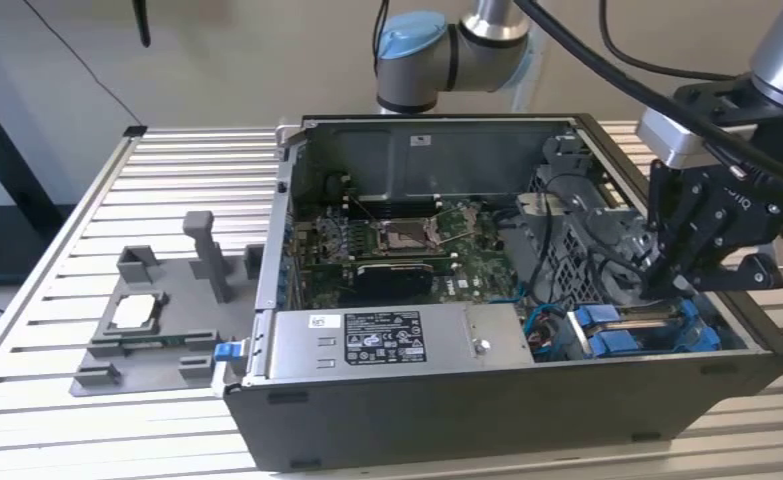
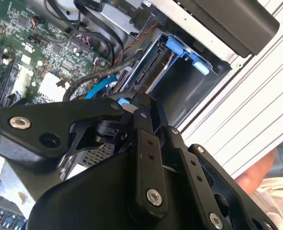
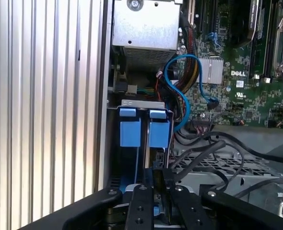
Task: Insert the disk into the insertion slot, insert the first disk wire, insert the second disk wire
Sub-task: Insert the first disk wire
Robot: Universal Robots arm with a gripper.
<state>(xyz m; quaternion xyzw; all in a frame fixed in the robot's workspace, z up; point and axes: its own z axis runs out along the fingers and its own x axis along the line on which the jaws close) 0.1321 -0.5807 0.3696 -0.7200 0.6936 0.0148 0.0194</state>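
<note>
- The black two-fingered gripper (image 3: 158, 176) hangs over the open black metal computer case (image 1: 498, 410). Its jaws are drawn narrow, almost together. Whether they pinch anything I cannot tell.
- In the second wrist view the gripper (image 2: 131, 103) has its tips just beside the end of a looping light-blue cable (image 2: 99, 89). Touching or apart, I cannot tell.
- Thick black cables (image 3: 203, 151) run near the jaws, over a perforated grey metal plate.
- The flat silver-grey disk (image 3: 159, 133), clipped in its bright blue plastic carrier frame, sits in the insertion slot (image 3: 142, 103), the rectangular grey metal drive-cage bay. It lies in line with the jaws.
- A second blue plastic carrier frame (image 3: 130, 130) is lodged just beside it in the same cage.
- In the exterior view the gripper (image 1: 661, 285) stands at about 3 o'clock of the case. The blue frames show just beyond it toward 6 o'clock, in the case's 4 o'clock corner.
- The light-blue cable (image 3: 179, 91) arcs from the cage to the green motherboard (image 3: 246, 72), which fills the case's middle (image 1: 405, 245).
- A grey labelled power-supply box (image 1: 391, 345) lies along the case's 6 o'clock wall.
- The case rests on a slatted aluminium surface (image 1: 44, 300).
- A grey plastic fixture (image 1: 151, 325) sits on it, close beside the case at 9 o'clock.
- The arm's blue-capped joint (image 1: 418, 45) rises at 12 o'clock.
</note>
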